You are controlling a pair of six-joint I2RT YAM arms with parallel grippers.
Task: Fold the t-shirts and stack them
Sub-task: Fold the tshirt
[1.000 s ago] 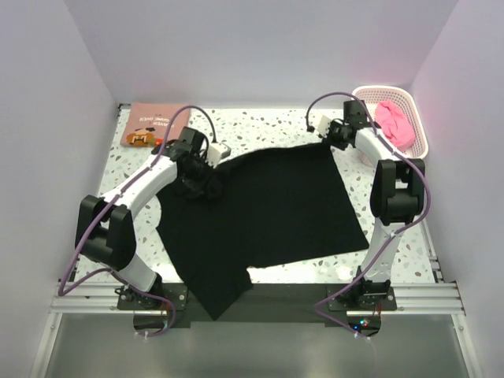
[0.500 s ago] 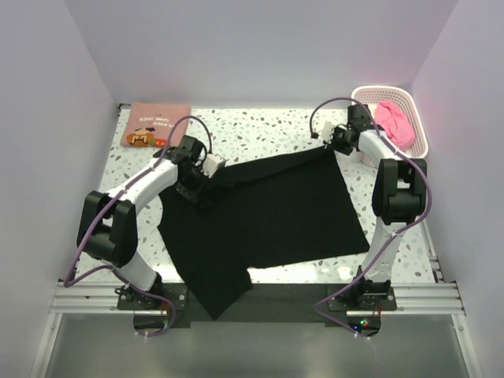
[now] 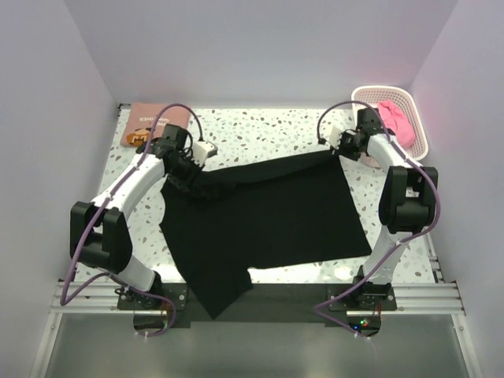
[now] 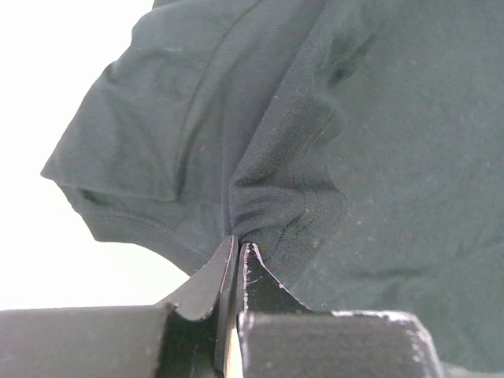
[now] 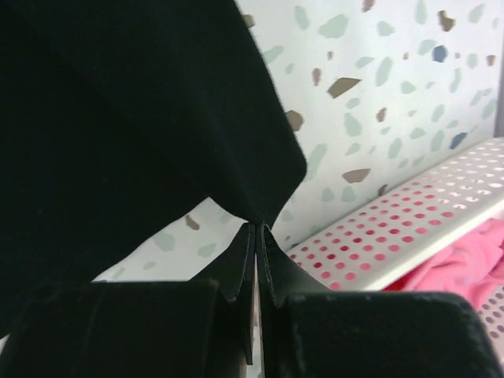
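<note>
1. Left jaws: closed tight on a pinch of the black t-shirt [image 4: 378,142], at a puckered seam beside a short sleeve. The cloth fans out from the tips.
2. Right jaws: closed on the opposite far corner of the same shirt. The corner comes to a point right at the tips, held above the speckled surface [image 3: 268,130].
3. Change over the last second: both arms have moved outward, away from each other. The bunch of cloth that sat by the left jaws is still there. The far edge now runs as one nearly straight line from one pair of jaws to the other.
4. Position of the shirt: the body lies spread on the surface, nearer than both pairs of jaws. One part droops over the near edge.
5. Other shirts: the bright pink t-shirt [image 3: 396,122] sits in the lattice basket [image 3: 370,92], just right of the right jaws. The salmon-pink printed t-shirt [image 3: 146,118] lies flat beyond the left jaws, apart from them.
6. Reading: this looks like the straightening step and no fold is made yet. A taut edge should let the fold go cleanly. Risk: either thin pinch may slip under tension.
</note>
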